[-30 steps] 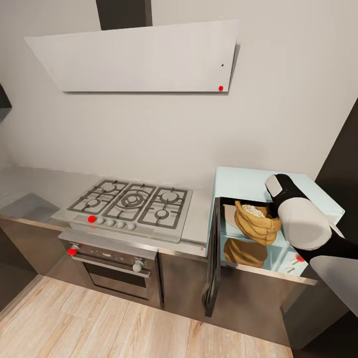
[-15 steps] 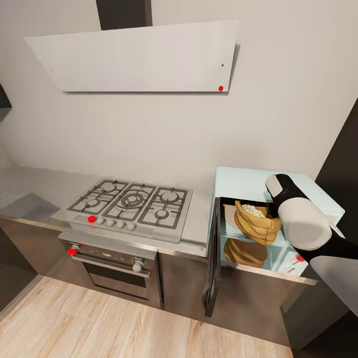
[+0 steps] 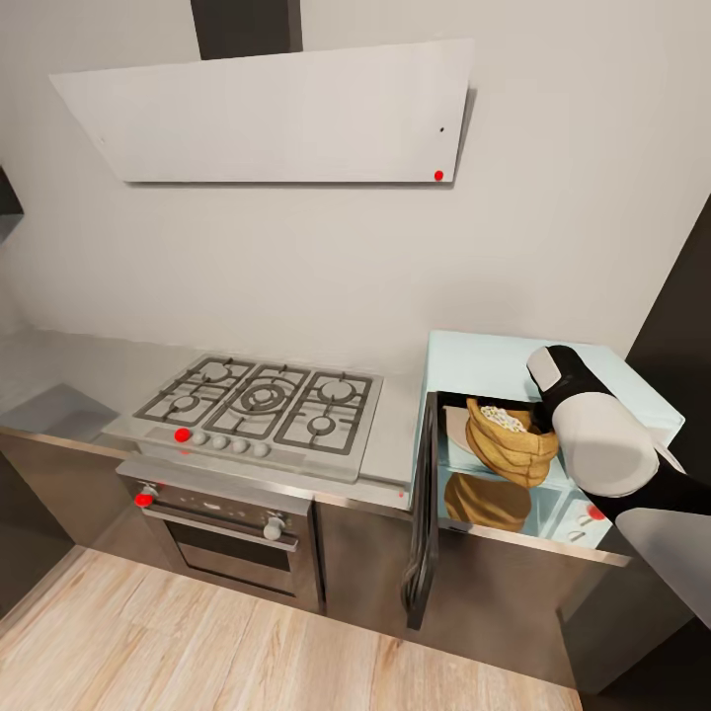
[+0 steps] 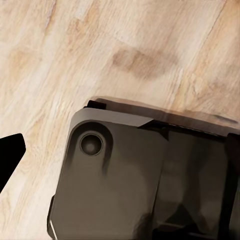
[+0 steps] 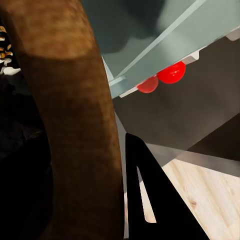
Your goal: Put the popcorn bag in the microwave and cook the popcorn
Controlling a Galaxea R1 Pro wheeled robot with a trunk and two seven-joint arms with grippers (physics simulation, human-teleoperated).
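Fingers of the right gripper are mostly hidden: from the right wrist camera one dark finger (image 5: 150,200) lies just beside the rolled brown rim of the popcorn bag (image 5: 75,125), and whether the grip is closed on the rim cannot be told. From the head camera, the right arm (image 3: 597,439) reaches into the open front of the microwave (image 3: 494,360), a pale blue-white box standing at the right end of the light grey countertop (image 3: 395,434). The popcorn bag (image 3: 513,444) sits tilted inside the cavity, with pale popcorn (image 3: 504,419) heaped in its mouth. The bag's reflection shows on the glossy cavity floor below it. The microwave door (image 3: 423,523), dark-framed, hangs open toward the viewer, at the cavity's left side. A gas hob (image 3: 257,405) sits on the counter to the left, with a dark built-in oven (image 3: 232,538) below and a white extractor hood (image 3: 276,114) on the wall above. The left wrist camera looks down at a wooden floor (image 4: 100,55) and a dark part of the robot (image 4: 145,180); the left gripper's state cannot be told.
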